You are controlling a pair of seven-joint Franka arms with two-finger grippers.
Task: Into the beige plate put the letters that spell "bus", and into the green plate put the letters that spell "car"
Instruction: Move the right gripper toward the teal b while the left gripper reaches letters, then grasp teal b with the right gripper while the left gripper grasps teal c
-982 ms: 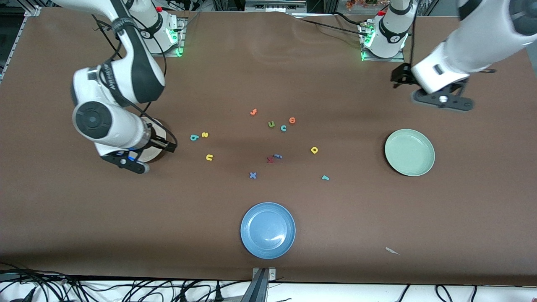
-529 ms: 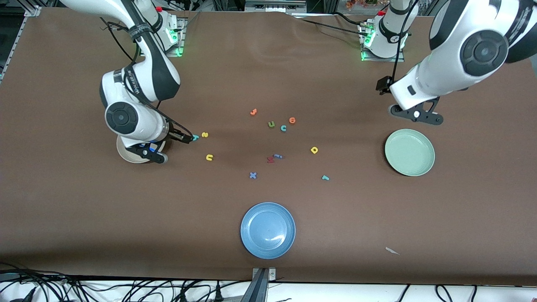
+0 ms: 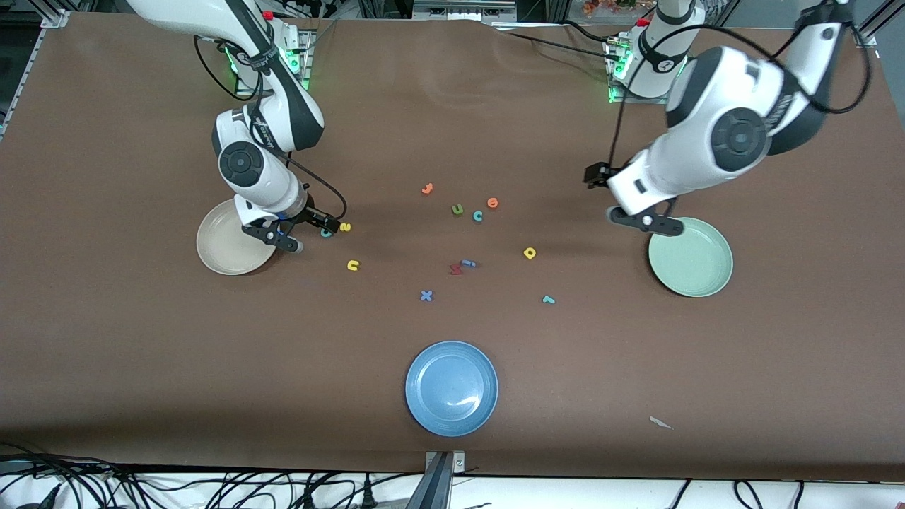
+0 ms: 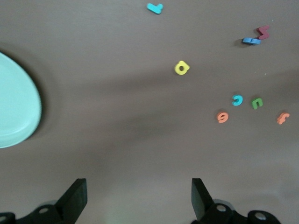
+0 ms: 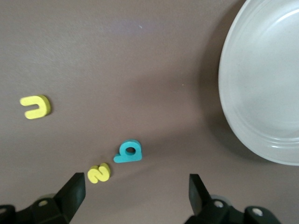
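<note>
With both arms reaching out over the brown table, I have the right gripper [image 5: 133,196] hanging between the round cream-beige plate [image 3: 226,249] and the teal-blue looped foam "b" [image 5: 128,152], jaws spread wide and holding nothing. In my right wrist view the "b" lies flat on the table, with the small yellow foam "s" [image 5: 99,172] just beside it and the yellow foam "u" [image 5: 35,107] a little apart. In the front view the "u" sits nearer to the camera than the "s". The beige plate is empty.

My left gripper [image 4: 138,200] hovers over bare table just beside the round pale mint-green plate [image 3: 691,257], at that plate's edge toward the table's middle; its jaws are also spread and empty. The left wrist view shows the yellow round-looped foam "a" [image 4: 181,68], the teal foam "c" [image 4: 238,100] and the small teal hooked foam "r" [image 4: 154,8], all lying on the table well apart from the green plate. The "c" lies between a green foam "u" [image 4: 257,103] and an orange round foam letter [image 4: 223,116]. A round blue plate [image 3: 452,388] sits nearest the front camera.
</note>
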